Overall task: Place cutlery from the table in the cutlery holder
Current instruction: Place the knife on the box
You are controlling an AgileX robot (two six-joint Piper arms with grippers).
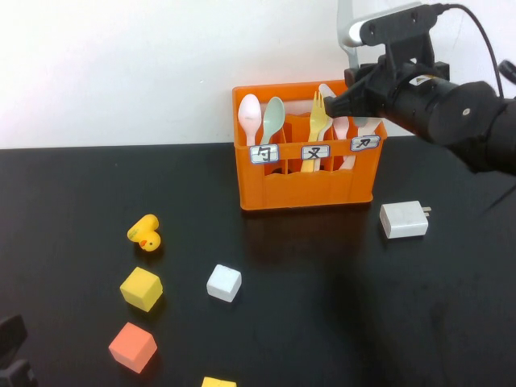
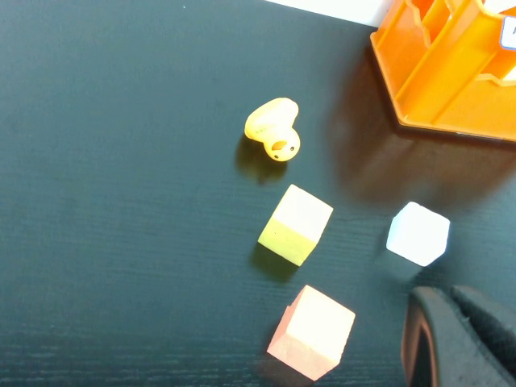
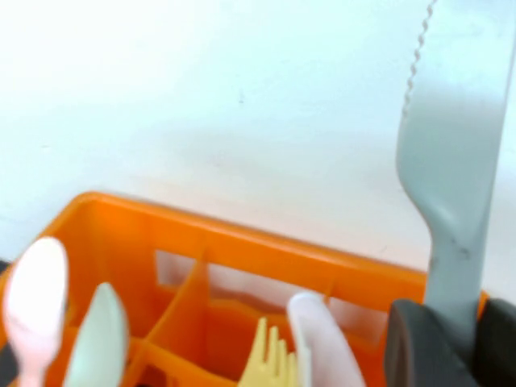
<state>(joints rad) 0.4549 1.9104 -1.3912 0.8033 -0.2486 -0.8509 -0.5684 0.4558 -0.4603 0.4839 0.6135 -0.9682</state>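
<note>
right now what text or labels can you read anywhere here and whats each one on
"勺" on the left white label on the cutlery holder front.
"叉" on the middle label.
"刀" on the right label, tilted.
No readable text on the white charger block.
The right gripper above the holder grips the grey knife; the left gripper shows no text.

On the black table (image 1: 81,177) stands the orange holder (image 1: 306,181), with spoons (image 1: 260,119) in its left compartment and a yellow fork (image 1: 317,121) in the middle one. The right gripper (image 1: 355,93) hangs over the right compartment. The left gripper (image 1: 12,351) shows at the near left corner. A white charger (image 1: 403,219) lies right of the holder.
</note>
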